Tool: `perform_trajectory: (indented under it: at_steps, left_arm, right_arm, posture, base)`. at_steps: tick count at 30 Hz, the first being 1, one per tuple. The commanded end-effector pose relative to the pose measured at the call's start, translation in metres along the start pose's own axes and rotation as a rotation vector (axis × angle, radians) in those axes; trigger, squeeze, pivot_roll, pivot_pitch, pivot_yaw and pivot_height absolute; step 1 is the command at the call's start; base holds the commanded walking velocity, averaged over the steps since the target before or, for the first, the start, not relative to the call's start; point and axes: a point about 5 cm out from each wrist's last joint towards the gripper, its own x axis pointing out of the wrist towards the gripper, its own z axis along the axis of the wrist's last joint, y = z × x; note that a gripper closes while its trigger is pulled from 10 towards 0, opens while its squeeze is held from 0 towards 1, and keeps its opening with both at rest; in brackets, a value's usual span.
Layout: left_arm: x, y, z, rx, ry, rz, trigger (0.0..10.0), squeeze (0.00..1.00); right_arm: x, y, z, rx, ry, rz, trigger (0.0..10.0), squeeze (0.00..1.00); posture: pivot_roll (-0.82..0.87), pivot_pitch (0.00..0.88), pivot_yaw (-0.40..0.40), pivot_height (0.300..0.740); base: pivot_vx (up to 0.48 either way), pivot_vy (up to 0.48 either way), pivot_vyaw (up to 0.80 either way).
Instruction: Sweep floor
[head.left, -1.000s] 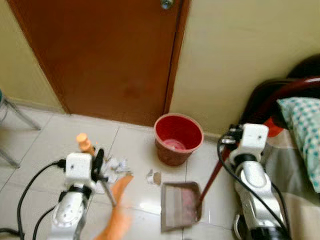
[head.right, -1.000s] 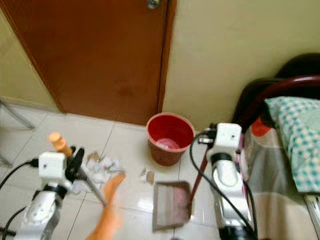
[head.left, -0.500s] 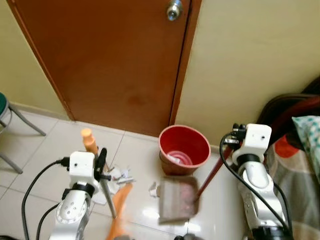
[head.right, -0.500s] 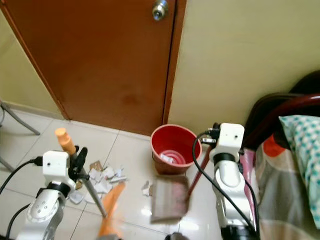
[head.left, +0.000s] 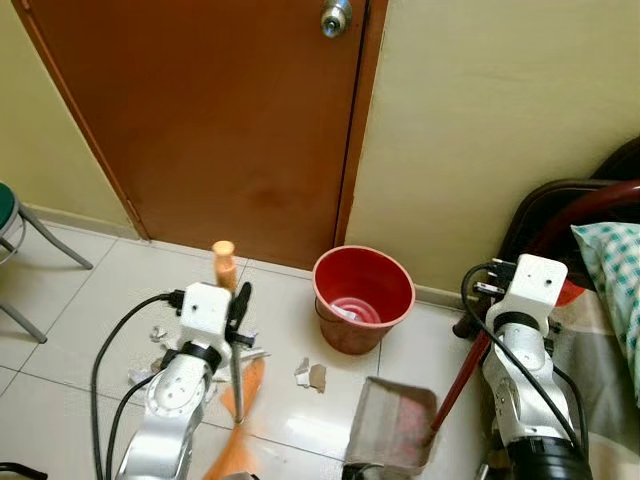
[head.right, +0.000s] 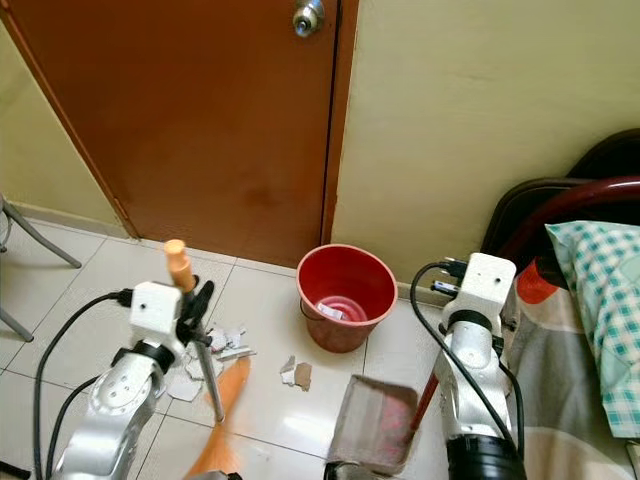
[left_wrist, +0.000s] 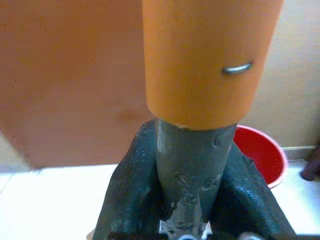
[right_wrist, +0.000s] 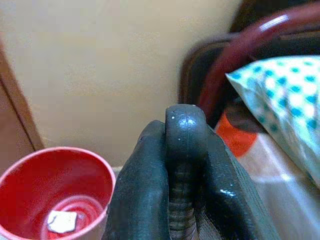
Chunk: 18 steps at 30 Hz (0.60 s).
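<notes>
My left gripper (head.left: 238, 305) is shut on the grey shaft of a broom, just below its orange cap (head.left: 224, 262). The orange bristles (head.left: 245, 400) reach the tiled floor near paper scraps (head.left: 310, 375); more scraps (head.left: 150, 335) lie behind my left arm. My right gripper (head.left: 470, 322) is shut on the top of the dark red dustpan handle (head.left: 460, 375). The dustpan (head.left: 395, 435) hangs tilted low, to the right of and nearer than the red bucket (head.left: 363, 297). Paper lies inside the bucket. In the wrist views the broom shaft (left_wrist: 192, 200) and handle end (right_wrist: 186, 130) sit clamped between the fingers.
A brown door (head.left: 220, 110) with a metal knob (head.left: 335, 17) and a yellow wall stand right behind the bucket. A bed with a checked pillow (head.left: 610, 270) and dark red frame (head.left: 570, 215) crowds the right. A stool's legs (head.left: 40, 250) are at the far left.
The dustpan, up beside the bucket half a second ago, now hangs lower and further right. My left arm and the broom have shifted right, nearer the bucket. The camera moved too.
</notes>
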Motion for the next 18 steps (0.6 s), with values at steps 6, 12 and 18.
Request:
perform_trajectory:
  at_steps: [6, 12, 18]
  left_arm:
    - [0.023, -0.030, 0.016, 0.039, -0.088, -0.166, 10.0, 0.00]
    - [0.035, -0.066, 0.023, 0.030, -0.132, -0.319, 10.0, 0.00]
    - [0.034, -0.084, 0.023, 0.028, -0.145, -0.418, 10.0, 0.00]
  right_arm:
    - [0.008, -0.003, -0.001, -0.019, 0.010, -0.101, 10.0, 0.00]
    - [0.010, 0.004, -0.003, -0.023, 0.012, -0.110, 10.0, 0.00]
    - [0.011, 0.009, -0.002, -0.037, 0.006, -0.113, 10.0, 0.00]
  posture:
    - [0.07, 0.174, -0.015, 0.740]
    - [0.06, 0.173, -0.014, 0.740]
    - [0.06, 0.173, -0.014, 0.740]
  base:
    - [0.000, 0.000, 0.00]
    - [0.000, 0.000, 0.00]
    - [0.000, 0.000, 0.00]
